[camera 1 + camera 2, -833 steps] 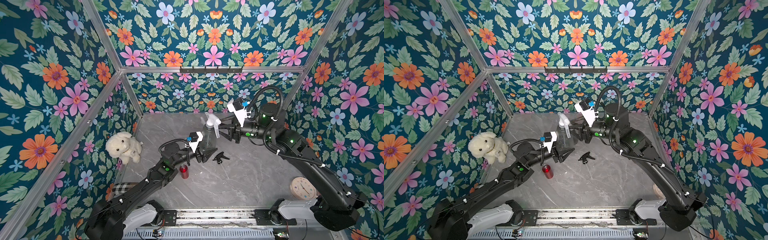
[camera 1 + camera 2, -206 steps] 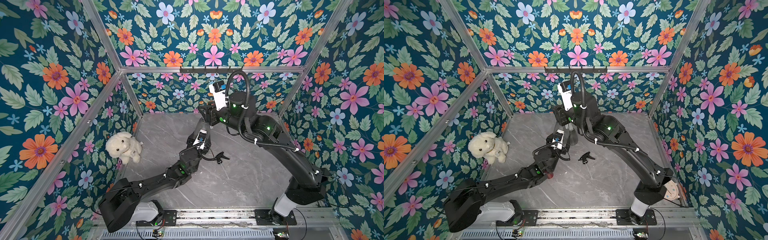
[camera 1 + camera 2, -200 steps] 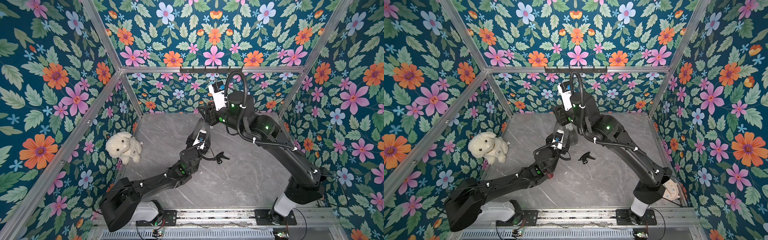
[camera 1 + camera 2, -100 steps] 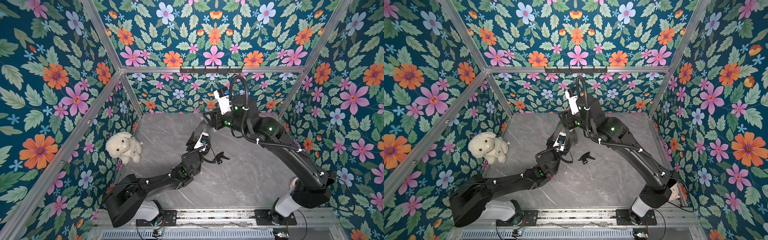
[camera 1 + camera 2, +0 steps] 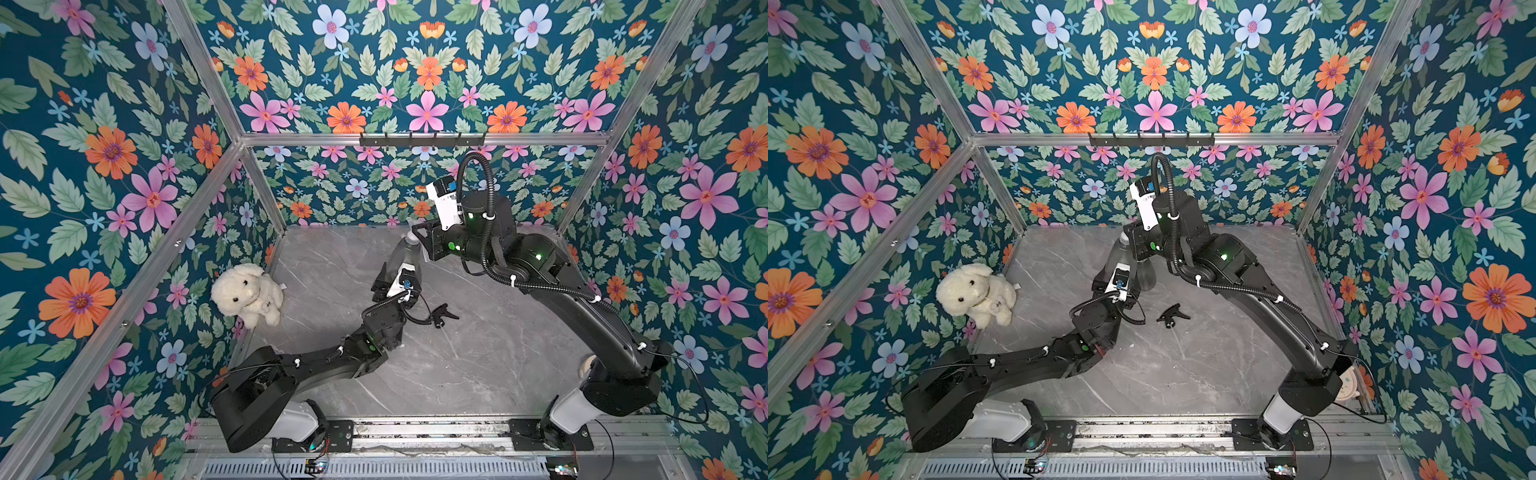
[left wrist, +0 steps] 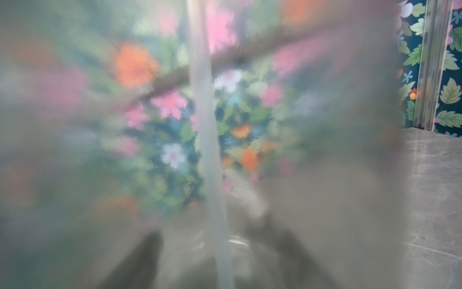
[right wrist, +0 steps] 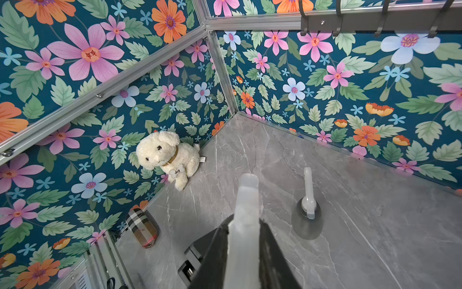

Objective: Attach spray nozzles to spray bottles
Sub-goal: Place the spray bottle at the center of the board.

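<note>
Left fingers [image 5: 379, 286] grip the grey bottle [image 5: 400, 255] by its body, well right of the plush dog [image 5: 247, 293] in both top views. Right fingers [image 7: 271, 252] are closed on the whitish nozzle [image 7: 246, 207] at that bottle's neck. Its dip tube [image 6: 210, 150] shows inside the bottle. Second grey bottle [image 7: 308, 227], second nozzle [image 7: 308, 185] on it, stands on the tabletop [image 5: 478, 361] just past the held one from the dog. Black nozzle [image 5: 442, 312] lies loose, farther from the dog.
</note>
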You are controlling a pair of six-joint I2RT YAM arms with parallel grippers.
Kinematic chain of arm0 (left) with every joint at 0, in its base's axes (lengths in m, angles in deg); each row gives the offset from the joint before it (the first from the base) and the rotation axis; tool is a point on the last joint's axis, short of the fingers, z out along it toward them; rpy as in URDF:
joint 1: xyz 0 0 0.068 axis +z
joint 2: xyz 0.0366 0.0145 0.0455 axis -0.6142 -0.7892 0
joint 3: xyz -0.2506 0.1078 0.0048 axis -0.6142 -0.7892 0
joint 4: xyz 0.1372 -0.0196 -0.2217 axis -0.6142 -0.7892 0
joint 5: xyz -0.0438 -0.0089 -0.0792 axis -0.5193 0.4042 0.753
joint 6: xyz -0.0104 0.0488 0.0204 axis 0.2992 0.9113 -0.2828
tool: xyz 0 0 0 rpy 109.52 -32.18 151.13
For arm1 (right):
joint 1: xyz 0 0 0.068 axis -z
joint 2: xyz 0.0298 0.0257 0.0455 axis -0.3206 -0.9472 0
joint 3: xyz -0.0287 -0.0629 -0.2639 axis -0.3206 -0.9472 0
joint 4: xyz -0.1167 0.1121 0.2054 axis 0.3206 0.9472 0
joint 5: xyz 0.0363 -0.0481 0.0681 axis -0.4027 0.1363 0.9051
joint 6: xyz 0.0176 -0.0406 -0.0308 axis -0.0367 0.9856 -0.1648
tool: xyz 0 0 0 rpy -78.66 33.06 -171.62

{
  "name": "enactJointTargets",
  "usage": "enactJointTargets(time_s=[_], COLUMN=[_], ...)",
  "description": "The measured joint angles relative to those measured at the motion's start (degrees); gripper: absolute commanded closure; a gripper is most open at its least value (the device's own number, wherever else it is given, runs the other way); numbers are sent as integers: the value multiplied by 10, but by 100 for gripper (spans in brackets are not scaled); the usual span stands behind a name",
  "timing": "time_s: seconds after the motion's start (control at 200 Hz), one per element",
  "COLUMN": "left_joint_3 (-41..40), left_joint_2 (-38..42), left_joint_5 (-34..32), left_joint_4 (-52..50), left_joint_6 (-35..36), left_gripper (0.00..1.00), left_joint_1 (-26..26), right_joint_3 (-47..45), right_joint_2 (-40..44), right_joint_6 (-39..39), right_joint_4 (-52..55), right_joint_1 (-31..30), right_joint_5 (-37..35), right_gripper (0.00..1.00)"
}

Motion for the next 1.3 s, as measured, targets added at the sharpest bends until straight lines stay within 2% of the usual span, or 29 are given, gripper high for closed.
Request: enactJointTargets(time_s=[0.06,0.085,0.165,0.19,0.245,0.4,0.885,1.035,1.18,1.3], left_joint_3=[0,0,0,1,3,5,-1,1,12,6], left_joint_2=[0,0,0,-1,-1,-1,26,31,38,67], left_joint_5=[-7,-9,-9,-8,-5,9,78,78,120,121], left_joint_4=[-3,-5,-9,-9,-9,-9,-23,-31,-56,-67], left_joint_6=[3,3,3,3,3,-2,-14,-21,-44,-67], left_gripper=[60,51,33,24,16,1,0,0,0,0], left_joint_1=[0,0,-2,-2,-2,-2,-10,-11,-13,-9], right_joint_3=[-5,-9,-21,-26,-35,-49,-147,-173,-196,-218], right_joint_2=[2,4,10,13,19,33,134,159,165,162], right_joint_6=[-5,-5,-8,-9,-9,10,-1,20,32,44], right_joint_4=[-4,-6,-14,-18,-25,-29,-61,-54,-52,-61], right_joint_1=[0,0,0,0,1,5,55,76,80,91], right_joint_5=[-5,-7,-10,-10,-12,-13,-12,-63,-78,-102], right_gripper=[100,100,100,100,100,100,100,100,100,100])
